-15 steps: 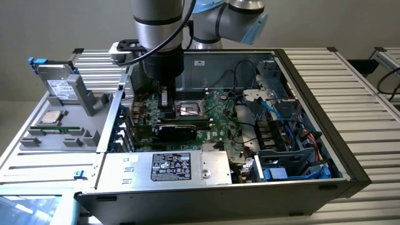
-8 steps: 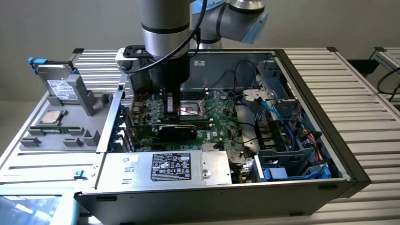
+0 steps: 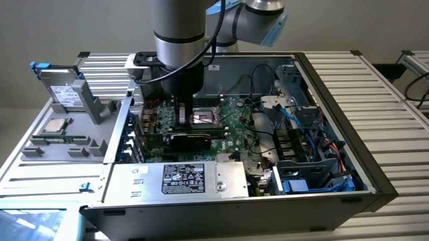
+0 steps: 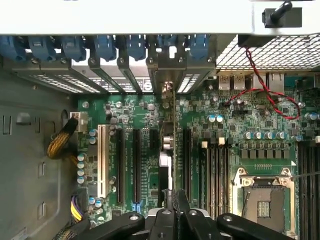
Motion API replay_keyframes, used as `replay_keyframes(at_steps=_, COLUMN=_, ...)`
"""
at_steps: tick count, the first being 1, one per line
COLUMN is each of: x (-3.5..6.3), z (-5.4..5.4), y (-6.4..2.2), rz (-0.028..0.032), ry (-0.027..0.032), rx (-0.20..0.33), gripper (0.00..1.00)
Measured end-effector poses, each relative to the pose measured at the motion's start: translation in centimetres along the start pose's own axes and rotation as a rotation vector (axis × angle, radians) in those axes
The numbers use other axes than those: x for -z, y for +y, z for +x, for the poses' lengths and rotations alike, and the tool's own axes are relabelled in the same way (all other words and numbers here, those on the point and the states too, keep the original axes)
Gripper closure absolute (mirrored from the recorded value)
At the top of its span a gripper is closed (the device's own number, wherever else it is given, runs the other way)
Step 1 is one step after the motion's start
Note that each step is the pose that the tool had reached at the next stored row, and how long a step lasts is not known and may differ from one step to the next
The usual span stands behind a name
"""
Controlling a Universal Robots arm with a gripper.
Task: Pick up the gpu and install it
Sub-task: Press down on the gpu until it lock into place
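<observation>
The gpu (image 3: pixel 190 138) stands on edge inside the open PC case, its black cooler block facing the exterior view and its lower edge down at the large green motherboard (image 3: pixel 234 125). In the wrist view the gpu (image 4: pixel 167 150) shows edge-on as a thin strip. It lies along an expansion slot, with its silver bracket (image 4: pixel 167 92) at the case's rear slot openings. My gripper (image 3: pixel 181 116) hangs straight down from the arm onto the card's top edge. In the wrist view the gripper (image 4: pixel 173 199) has its black fingers closed in on that edge.
Black and white expansion slots (image 4: pixel 120 160) flank the card, and the CPU socket (image 4: pixel 262 200) lies beside it. Blue slot latches (image 4: pixel 105 46) line the rear wall, and a red wire (image 4: pixel 265 87) loops nearby. The power supply (image 3: pixel 178 178) and blue cables (image 3: pixel 305 128) crowd the case. On the exterior view's left, a grey fixture holds a hard drive (image 3: pixel 67 93).
</observation>
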State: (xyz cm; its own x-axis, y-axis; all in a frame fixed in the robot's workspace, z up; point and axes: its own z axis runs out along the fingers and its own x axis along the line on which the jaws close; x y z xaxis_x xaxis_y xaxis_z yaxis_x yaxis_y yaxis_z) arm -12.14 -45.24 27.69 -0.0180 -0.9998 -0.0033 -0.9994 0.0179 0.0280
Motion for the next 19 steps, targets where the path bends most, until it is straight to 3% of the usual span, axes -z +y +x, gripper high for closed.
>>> replay_keyframes(at_steps=10, x=-1.6, z=0.0, y=-0.08, rz=-0.0018, ry=0.0021, rx=0.0, gripper=0.88)
replay_keyframes(at_steps=13, x=-0.89, z=0.0, y=-0.06, rz=-0.0028, ry=-0.002, rx=0.0, gripper=0.88)
replay_keyframes(at_steps=19, x=1.06, z=0.0, y=0.0, rz=-0.0212, ry=0.0003, rx=0.0, gripper=0.88)
